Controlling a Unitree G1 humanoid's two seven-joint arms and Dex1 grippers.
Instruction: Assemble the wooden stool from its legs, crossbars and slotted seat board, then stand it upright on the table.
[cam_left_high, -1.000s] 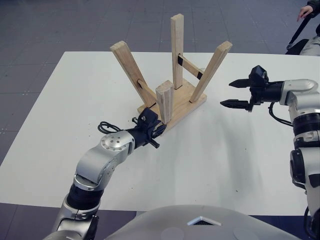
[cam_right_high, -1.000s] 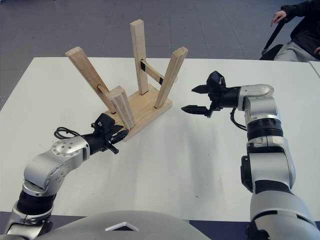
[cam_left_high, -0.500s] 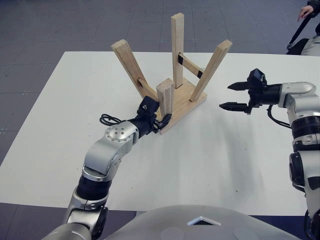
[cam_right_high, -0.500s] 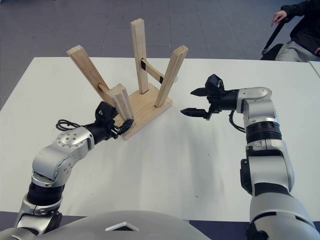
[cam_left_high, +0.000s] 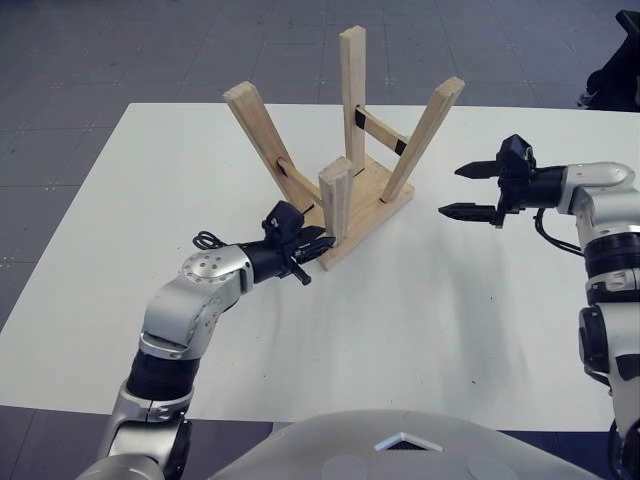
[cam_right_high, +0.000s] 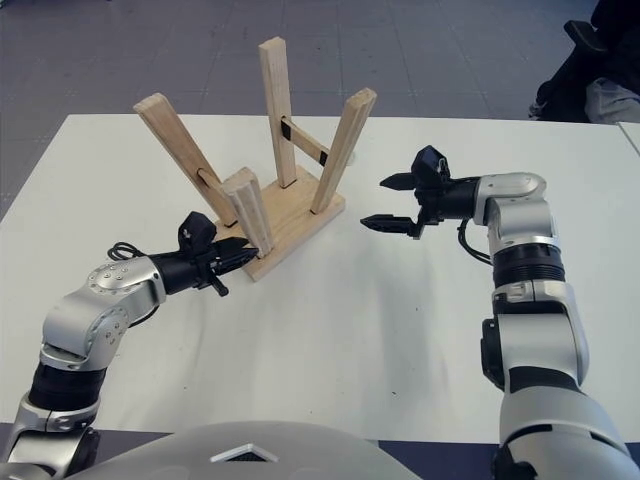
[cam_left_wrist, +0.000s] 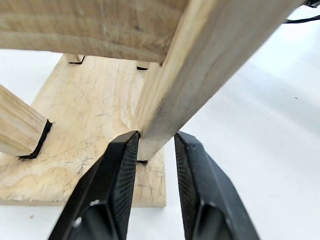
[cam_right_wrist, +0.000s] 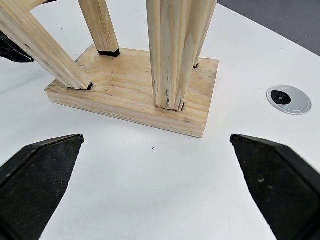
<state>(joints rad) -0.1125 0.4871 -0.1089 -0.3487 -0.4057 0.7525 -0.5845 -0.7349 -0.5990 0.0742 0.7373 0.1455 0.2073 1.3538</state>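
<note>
With my left gripper (cam_left_wrist: 156, 136) I am seemingly pinching the base of the nearest leg (cam_left_high: 335, 200) of the pale wooden stool (cam_left_high: 365, 205), lying upside-down on the white table (cam_left_high: 420, 320); my right gripper (cam_left_high: 450, 190) is hovering wide-spread nearby.

The white rectangular table (cam_left_high: 420, 330) carries a pale wooden stool (cam_left_high: 352, 100) turned upside down, its slotted seat board (cam_left_high: 366, 214) flat on the tabletop and four legs pointing up, and near it what seems a round grey metal cable cap (cam_right_wrist: 289, 99).

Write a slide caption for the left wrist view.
Left hand gripping a stool leg where it enters the seat board.
</note>
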